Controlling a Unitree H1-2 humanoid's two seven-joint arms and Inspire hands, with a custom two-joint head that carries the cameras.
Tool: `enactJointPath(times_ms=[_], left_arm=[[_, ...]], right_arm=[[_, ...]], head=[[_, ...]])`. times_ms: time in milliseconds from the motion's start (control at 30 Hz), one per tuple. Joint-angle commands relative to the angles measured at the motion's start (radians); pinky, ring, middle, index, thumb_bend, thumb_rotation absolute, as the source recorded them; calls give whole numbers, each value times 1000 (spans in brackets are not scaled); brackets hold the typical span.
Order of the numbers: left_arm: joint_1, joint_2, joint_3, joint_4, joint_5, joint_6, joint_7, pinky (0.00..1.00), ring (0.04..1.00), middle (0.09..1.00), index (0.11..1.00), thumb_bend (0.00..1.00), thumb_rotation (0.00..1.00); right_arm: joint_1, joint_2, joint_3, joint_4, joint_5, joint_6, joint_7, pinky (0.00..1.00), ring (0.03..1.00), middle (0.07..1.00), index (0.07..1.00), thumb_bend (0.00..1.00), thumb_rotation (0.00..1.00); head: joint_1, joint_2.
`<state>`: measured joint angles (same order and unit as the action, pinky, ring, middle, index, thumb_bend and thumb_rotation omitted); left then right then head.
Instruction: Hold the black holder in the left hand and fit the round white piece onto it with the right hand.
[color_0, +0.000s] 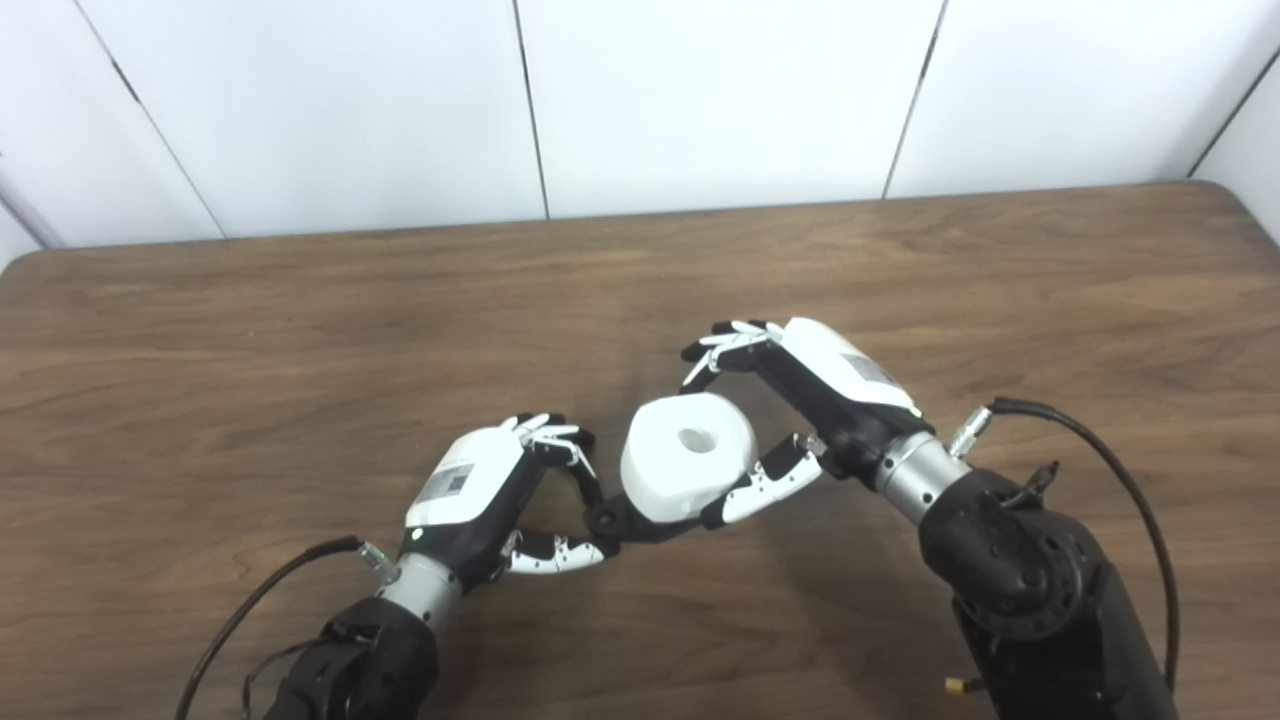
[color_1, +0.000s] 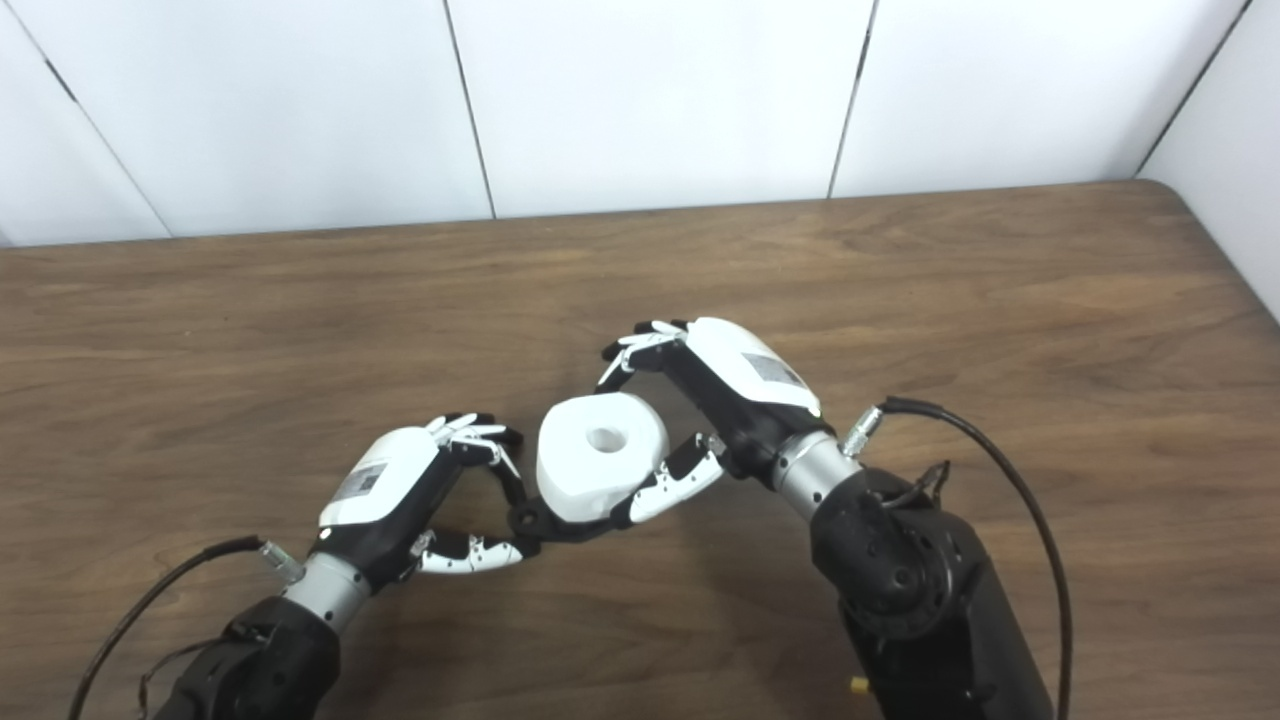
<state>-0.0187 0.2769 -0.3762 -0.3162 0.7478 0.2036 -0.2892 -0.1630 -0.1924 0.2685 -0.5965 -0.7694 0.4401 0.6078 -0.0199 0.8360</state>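
The left hand (color_0: 480, 495) pinches the black holder (color_0: 610, 520) at its end, above the counter (color_0: 200, 400). The round white piece (color_0: 688, 458) sits on the holder, centre hole upward. The right hand (color_0: 800, 400) has its fingers (color_0: 765, 485) part open around the piece's smooth rim. The piece appears rigid and light, possibly slippery; grip opposite sides.

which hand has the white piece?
The right hand: fingers and thumb are part open around the round white piece. The left hand pinches only the black holder.
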Motion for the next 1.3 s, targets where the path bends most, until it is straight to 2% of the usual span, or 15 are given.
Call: enactJointPath(times_ms=[0,533,733,1267], left_arm=[[4,1,-22,10,1,15,-50,962,918,819,486,520,59],[5,-1,-21,11,-5,7,-42,957,915,820,486,520,59],[6,0,-21,-1,-1,18,-50,963,918,821,487,520,59],[6,5,-22,-4,-4,22,-55,964,919,822,486,520,60]], right_arm=[[-32,0,2,-15,2,-28,-27,1000,939,835,484,525,142],[-7,-6,45,11,-19,-46,-56,1000,936,835,483,524,142],[8,-8,56,26,-7,-72,-81,1000,941,834,483,525,141],[6,-10,61,45,-6,-79,-101,1000,938,827,483,525,141]], head=[[-1,2],[4,4],[5,9],[-6,10]])
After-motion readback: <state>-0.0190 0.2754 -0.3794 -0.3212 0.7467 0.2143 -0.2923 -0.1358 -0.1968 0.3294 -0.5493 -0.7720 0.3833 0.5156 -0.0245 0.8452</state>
